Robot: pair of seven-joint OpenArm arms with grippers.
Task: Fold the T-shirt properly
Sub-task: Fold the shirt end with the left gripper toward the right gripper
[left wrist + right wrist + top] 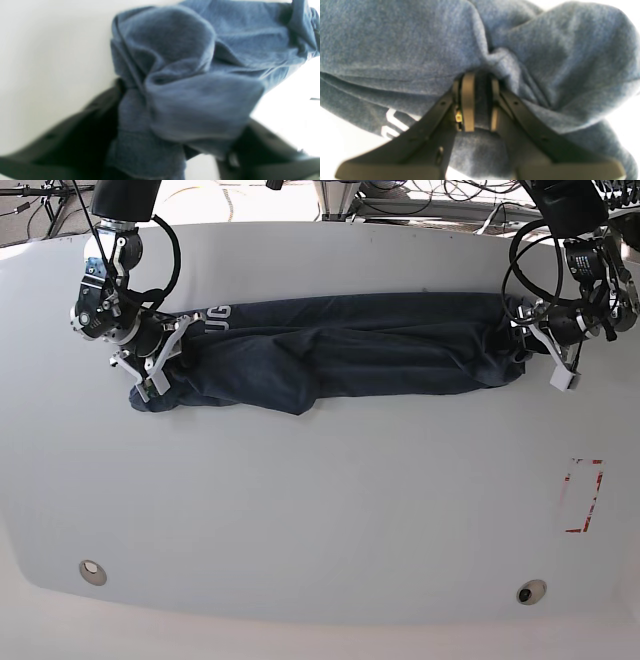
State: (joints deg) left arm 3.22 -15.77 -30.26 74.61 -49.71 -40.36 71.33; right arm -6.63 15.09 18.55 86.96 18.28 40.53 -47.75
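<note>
Pinching the T-shirt [395,50], right hand [480,100] (nearly closed) grips fabric.

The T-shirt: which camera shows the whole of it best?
The base view: the T-shirt lies stretched in a long band across the table, end to end. Both wrist views show only blurry bunched cloth close up; the right one catches some white lettering.

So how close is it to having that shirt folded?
Early days. Done: the dark navy cotton T-shirt lies stretched in a rumpled band across the white table. In hand: the right gripper pinches one end; the left gripper has bunched cloth between its jaws at the other. Left: smoothing it flat, then the actual folds.
</note>
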